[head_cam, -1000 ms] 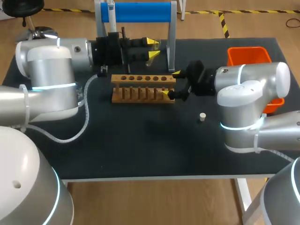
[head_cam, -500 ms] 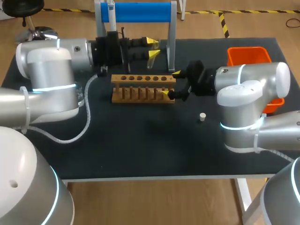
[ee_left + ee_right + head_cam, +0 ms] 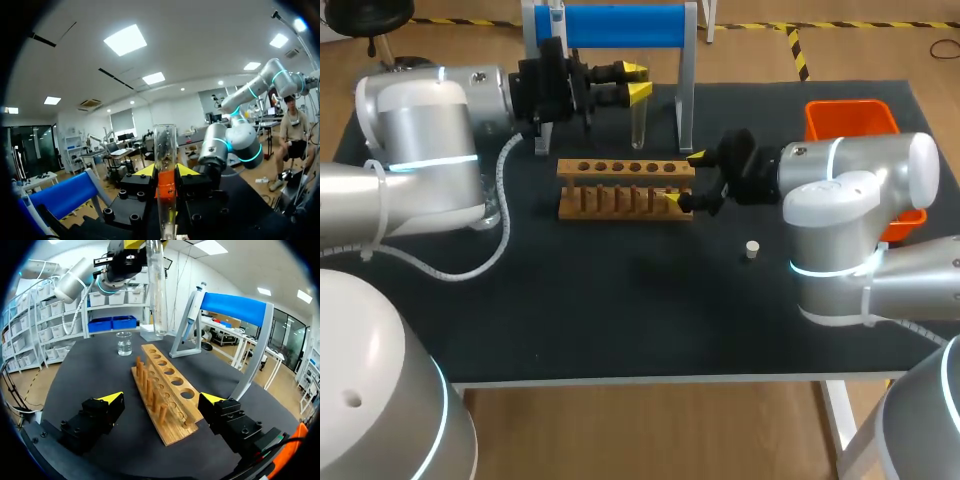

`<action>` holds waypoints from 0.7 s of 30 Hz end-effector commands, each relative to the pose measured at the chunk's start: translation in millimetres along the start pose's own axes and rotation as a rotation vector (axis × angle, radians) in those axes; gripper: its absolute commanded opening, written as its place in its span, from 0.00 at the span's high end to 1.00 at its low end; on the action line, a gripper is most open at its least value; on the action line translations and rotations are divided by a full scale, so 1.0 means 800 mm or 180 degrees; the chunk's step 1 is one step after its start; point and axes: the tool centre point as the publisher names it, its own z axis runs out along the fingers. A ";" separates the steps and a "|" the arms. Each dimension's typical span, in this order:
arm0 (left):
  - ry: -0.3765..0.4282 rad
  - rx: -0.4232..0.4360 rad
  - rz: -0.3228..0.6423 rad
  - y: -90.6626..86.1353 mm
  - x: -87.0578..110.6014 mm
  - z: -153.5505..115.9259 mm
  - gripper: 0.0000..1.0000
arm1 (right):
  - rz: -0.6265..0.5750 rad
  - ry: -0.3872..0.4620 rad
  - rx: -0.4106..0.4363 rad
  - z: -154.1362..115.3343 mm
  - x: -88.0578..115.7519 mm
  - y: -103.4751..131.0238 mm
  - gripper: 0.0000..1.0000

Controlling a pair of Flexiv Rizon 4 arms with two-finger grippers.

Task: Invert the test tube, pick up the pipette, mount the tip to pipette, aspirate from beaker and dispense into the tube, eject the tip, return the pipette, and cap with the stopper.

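Test tube (image 3: 638, 125) raised above rack (image 3: 625, 168) by left pincer (image 3: 636, 81).

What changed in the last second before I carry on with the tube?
The left jaws, shut on the test tube, shifted back toward the blue pipette stand and turned, so the tube now hangs upright just behind the wooden rack. The right jaws stayed open around the rack's end, and the stopper did not move.
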 end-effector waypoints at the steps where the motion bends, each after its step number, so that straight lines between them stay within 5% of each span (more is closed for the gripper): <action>1: -0.0087 0.0025 -0.0092 0.004 -0.004 0.009 1.00 | -0.0001 0.0006 -0.0004 -0.001 0.000 0.000 0.00; 21: -0.0213 0.0091 -0.0361 0.033 -0.032 0.019 1.00 | -0.0001 0.0006 -0.0004 -0.001 0.000 0.000 0.00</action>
